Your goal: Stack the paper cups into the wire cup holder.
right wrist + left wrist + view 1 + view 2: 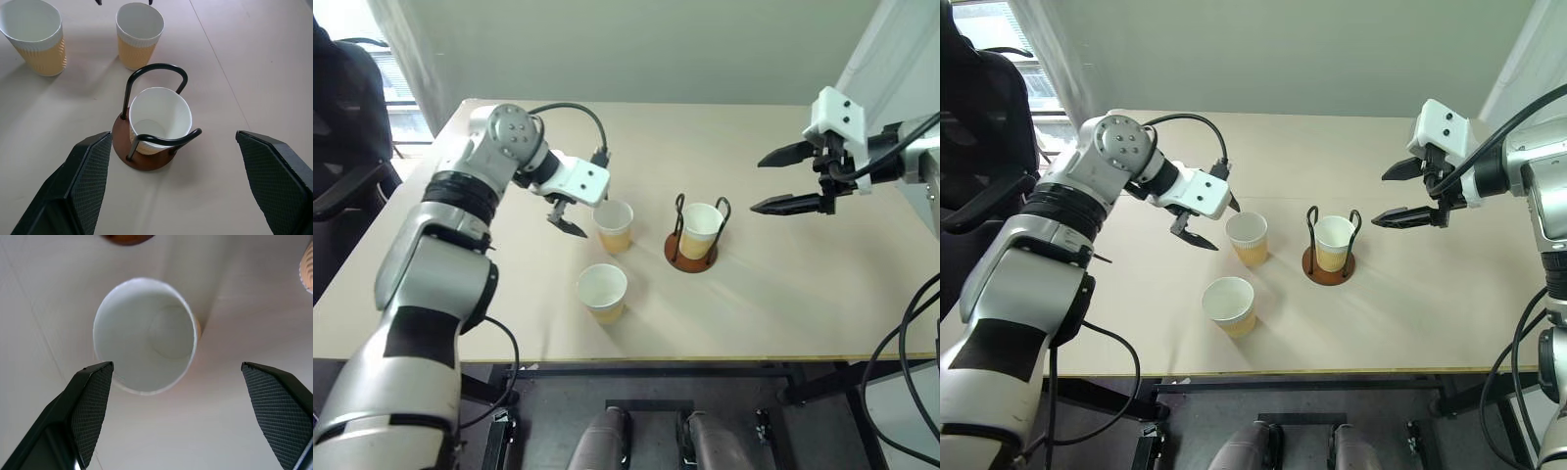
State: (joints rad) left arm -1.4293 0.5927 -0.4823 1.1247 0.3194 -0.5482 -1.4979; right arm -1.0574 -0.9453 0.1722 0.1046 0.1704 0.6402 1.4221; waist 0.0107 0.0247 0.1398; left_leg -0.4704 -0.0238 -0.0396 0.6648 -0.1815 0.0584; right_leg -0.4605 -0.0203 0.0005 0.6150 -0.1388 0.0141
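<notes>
The left claw point(570, 217) is hanging left of centre in the head view with its two black fingers spread wide and nothing between them, poised just beside and above the upper tan-yellow paper cup with the white rim point(614, 226). In the left wrist view that cup's open white mouth point(145, 335) is sitting ahead of the two fingertips, off toward the left one.

The right claw point(791, 179) is hovering at the upper right of the head view, also wide open and holding nothing, off to the right of the wire cup holder with the round reddish-brown base and black wire loops point(691, 250).

One paper cup point(701, 231) is standing upright inside that holder, near the middle of the pale beige desk point(783, 304). A third matching paper cup point(603, 293) is standing lower down, nearer the desk's front edge, below the cup by the left claw.
</notes>
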